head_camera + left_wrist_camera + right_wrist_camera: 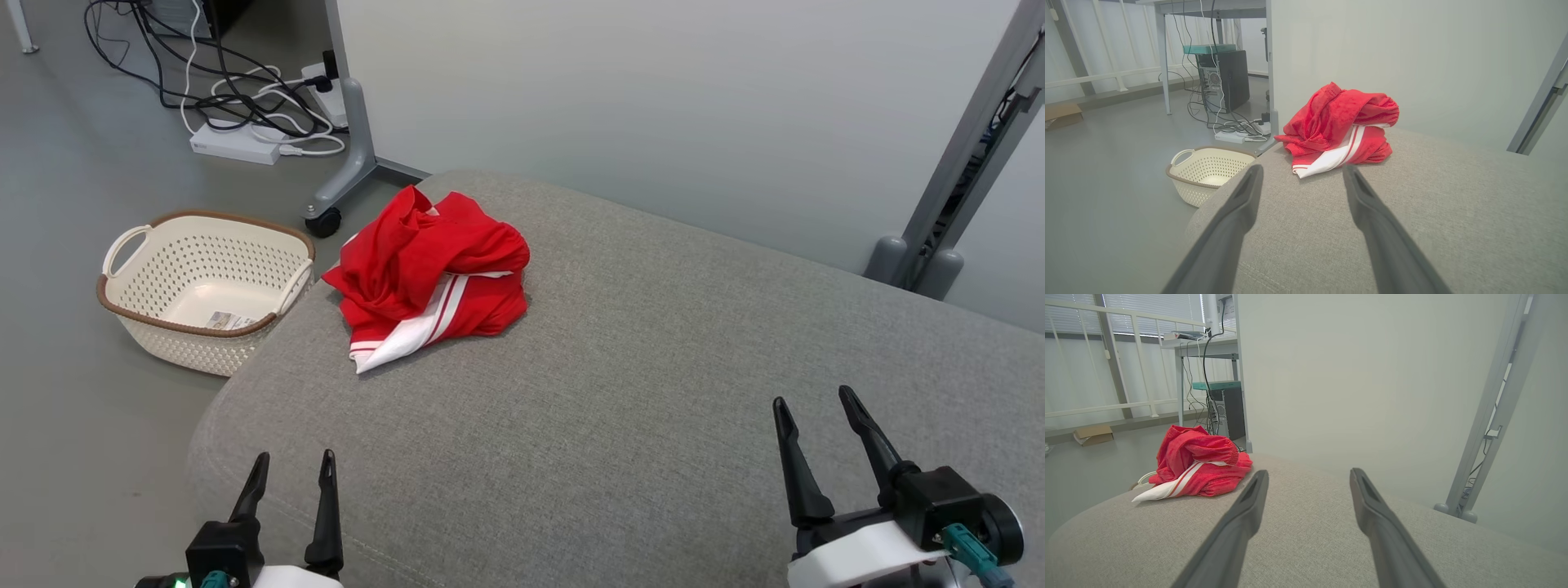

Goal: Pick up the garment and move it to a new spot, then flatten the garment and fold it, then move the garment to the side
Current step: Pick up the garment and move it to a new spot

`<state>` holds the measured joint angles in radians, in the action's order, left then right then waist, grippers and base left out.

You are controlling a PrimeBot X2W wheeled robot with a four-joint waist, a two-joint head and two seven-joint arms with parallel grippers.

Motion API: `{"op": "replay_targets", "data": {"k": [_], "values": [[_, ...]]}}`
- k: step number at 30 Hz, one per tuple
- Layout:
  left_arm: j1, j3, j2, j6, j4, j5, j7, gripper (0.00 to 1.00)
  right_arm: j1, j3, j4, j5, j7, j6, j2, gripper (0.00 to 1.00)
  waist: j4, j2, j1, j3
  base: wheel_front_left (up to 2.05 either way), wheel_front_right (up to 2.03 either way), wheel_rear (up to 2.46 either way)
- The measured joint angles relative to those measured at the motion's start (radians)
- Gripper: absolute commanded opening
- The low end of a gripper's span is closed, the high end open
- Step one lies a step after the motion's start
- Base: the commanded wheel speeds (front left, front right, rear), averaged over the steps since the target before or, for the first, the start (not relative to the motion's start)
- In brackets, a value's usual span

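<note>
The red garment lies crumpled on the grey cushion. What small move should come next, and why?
Probably reach the left gripper toward the red garment: it lies bunched near the far left edge of the grey cushion, nearer that arm than the right gripper, and both stand open, empty.

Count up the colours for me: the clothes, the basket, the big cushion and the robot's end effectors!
Red: 1, the garment
Cream: 1, the basket
Grey: 1, the cushion
Black: 2, the left end effector and the right end effector
Total: 5
</note>
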<state>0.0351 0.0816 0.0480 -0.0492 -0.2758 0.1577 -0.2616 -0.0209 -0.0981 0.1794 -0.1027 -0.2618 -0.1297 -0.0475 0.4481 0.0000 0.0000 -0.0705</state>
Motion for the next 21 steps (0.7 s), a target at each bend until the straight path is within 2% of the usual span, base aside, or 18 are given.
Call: {"op": "replay_targets", "data": {"k": [4, 6, 14, 19, 20, 21], "values": [[-0.009, 0.005, 0.0, 0.016, -0.058, 0.027, 0.0, 1.0, 0.0, 0.0, -0.002, 0.018, 0.0, 0.0, 0.0, 1.0, -0.014, 0.0, 0.0, 0.014, 0.0, 0.0, 0.0], [-0.028, 0.008, 0.0, 0.05, -0.083, 0.049, 0.0, 1.0, -0.001, 0.003, -0.004, 0.026, 0.0, 0.0, 0.0, 1.0, -0.023, 0.0, 0.0, 0.025, 0.0, 0.0, 0.0], [-0.148, -0.055, 0.007, 0.103, -0.06, 0.057, 0.0, 1.0, -0.039, 0.003, -0.032, 0.044, 0.0, 0.0, -0.019, 1.0, -0.063, 0.0, 0.0, 0.116, 0.0, 0.0, 0.0], [-0.282, -0.081, 0.08, 0.138, -0.094, 0.063, 0.002, 1.0, -0.082, -0.007, -0.045, 0.045, 0.0, 0.0, -0.04, 1.0, -0.098, 0.0, 0.0, 0.191, 0.0, 0.0, 0.0], [-0.349, -0.087, 0.124, 0.146, -0.123, 0.065, 0.03, 1.0, -0.099, -0.012, -0.051, 0.045, 0.0, 0.0, -0.05, 1.0, -0.114, 0.0, 0.0, 0.221, 0.0, 0.0, 0.0], [-0.388, -0.089, 0.145, 0.151, -0.138, 0.071, 0.056, 1.0, -0.107, -0.013, -0.056, 0.045, 0.0, 0.0, -0.053, 1.0, -0.121, 0.0, 0.0, 0.236, 0.0, 0.0, 0.0]]}}
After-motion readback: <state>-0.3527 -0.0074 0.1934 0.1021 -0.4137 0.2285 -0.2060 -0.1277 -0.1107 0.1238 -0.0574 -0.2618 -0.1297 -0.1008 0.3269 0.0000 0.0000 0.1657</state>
